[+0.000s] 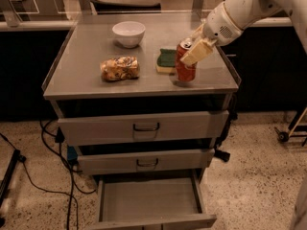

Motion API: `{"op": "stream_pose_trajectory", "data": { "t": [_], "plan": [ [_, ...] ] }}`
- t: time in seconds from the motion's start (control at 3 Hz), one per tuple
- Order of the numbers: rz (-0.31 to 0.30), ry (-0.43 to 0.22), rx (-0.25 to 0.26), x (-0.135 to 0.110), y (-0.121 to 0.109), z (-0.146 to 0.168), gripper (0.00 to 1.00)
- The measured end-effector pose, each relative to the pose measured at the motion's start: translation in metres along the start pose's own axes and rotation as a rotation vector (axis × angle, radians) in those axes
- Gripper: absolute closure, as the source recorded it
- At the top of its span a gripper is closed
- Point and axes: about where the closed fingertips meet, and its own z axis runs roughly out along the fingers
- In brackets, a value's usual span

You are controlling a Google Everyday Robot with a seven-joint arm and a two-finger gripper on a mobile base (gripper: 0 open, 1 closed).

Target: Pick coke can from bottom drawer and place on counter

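The coke can [183, 67] is red with a silver lid and is upright at the front right of the grey counter [86, 56]; its base is at or just above the surface. My gripper [195, 51] reaches in from the upper right on a white arm. Its cream fingers [197, 53] are closed around the can's upper part. The bottom drawer [148, 200] is pulled open below and its floor is bare.
On the counter are a white bowl [128, 32], a crumpled snack bag [120, 68] and a green sponge [166, 60] right beside the can. Two upper drawers [145, 127] are closed. Cables [48, 143] lie on the floor at left.
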Motion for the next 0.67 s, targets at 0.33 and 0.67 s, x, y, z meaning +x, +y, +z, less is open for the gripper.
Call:
{"op": "stream_pose_trajectory", "data": {
  "t": [0.33,0.67],
  "plan": [
    [0.013,0.005,-0.017,0.0023,-0.0011,0.0109,1.0],
    [0.02,0.007,-0.026,0.0038,-0.0009,0.0162,1.0]
  ]
}}
